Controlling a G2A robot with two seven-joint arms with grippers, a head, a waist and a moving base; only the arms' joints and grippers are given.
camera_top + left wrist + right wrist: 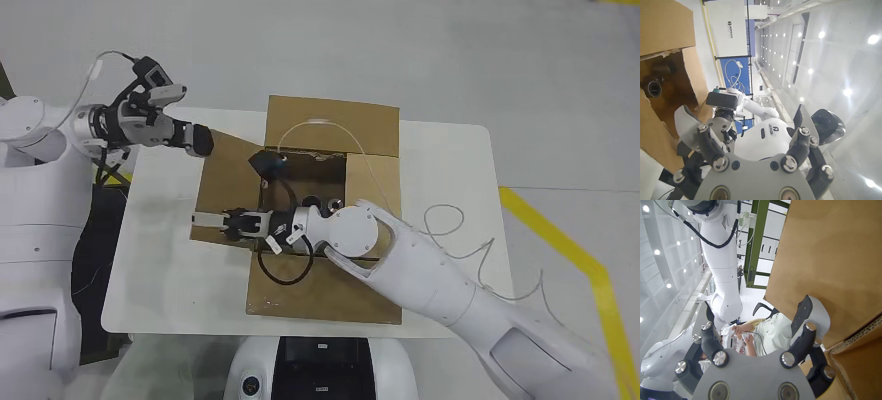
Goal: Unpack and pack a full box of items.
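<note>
An open cardboard box (330, 122) stands mid-table with its flaps spread out. Inside lie dark items, among them a black cylinder (267, 161) (654, 89). My right gripper (212, 218) (757, 304) is open at the outer edge of the box's left flap (226, 182). One of its fingers (810, 311) rests against the cardboard (829, 256). My left gripper (198, 140) (742, 113) hangs open at the far corner of the same flap and holds nothing. One of its fingers (684, 118) is close to the cardboard edge (657, 132).
The white table (160, 270) has bare surface left of the box and at the far right. White cables (440, 225) loop over the box and along the right arm. The floor beyond carries a yellow line (565, 250).
</note>
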